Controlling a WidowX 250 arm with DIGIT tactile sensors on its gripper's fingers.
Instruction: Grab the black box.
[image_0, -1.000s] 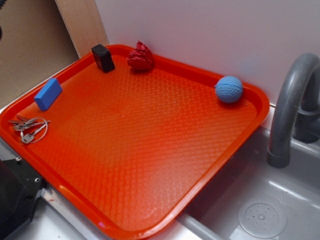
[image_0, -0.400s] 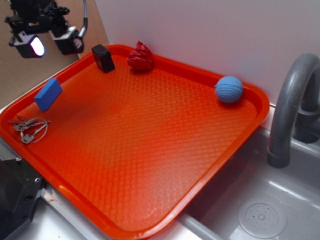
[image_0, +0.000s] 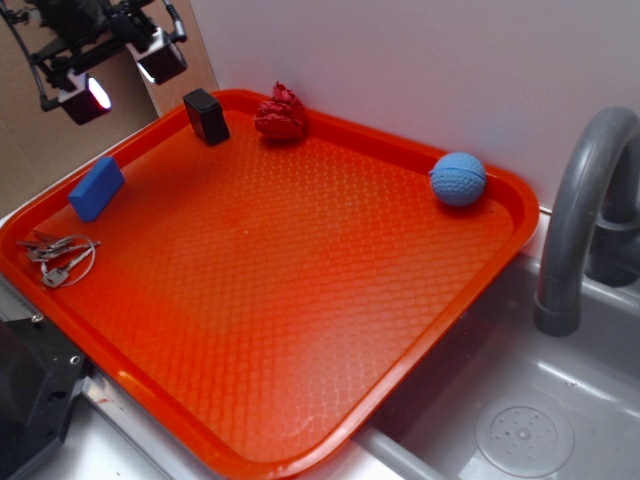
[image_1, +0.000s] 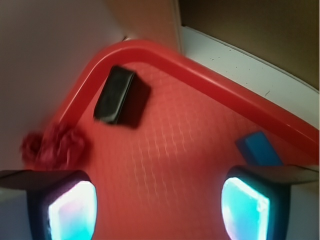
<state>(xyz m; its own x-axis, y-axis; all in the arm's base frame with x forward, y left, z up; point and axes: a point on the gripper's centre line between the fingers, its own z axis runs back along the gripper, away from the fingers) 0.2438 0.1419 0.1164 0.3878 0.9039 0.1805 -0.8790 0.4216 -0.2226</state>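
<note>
At tray's (image_0: 500, 262) far-left corner the black box (image_0: 206, 115) stands upright, untouched, near red crumpled thing (image_0: 281, 113). Tool (image_0: 122, 75) hangs above-left of it, jaws spread wide, empty. Approach underway; descent + grasp left.

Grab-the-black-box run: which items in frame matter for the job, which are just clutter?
Matters for the job:
- black box, upright in the tray's far corner
- gripper, fingers apart, up in the air left of the box, holding nothing

Just lying about:
- blue block
- keys
- red crumpled thing
- blue ball
- orange tray they all sit on
- grey faucet
</note>
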